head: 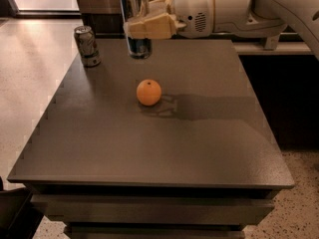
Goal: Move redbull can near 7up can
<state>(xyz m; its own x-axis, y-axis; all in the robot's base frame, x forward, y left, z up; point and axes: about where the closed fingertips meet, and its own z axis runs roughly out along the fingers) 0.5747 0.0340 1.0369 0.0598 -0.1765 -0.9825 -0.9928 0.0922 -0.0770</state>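
The redbull can (134, 19) is slim, blue and silver, and hangs upright in the air above the far middle of the table. My gripper (144, 26) reaches in from the right and is shut on the can's middle with its cream fingers (154, 26). The 7up can (87, 46) is wider and greyish with dark mottling. It stands upright at the far left corner of the table, to the left of and below the held can.
An orange (149, 92) sits on the dark grey table (199, 143), below and slightly in front of the held can. My white arm (239, 9) spans the upper right. A dark cabinet runs behind the table, with light floor to the left.
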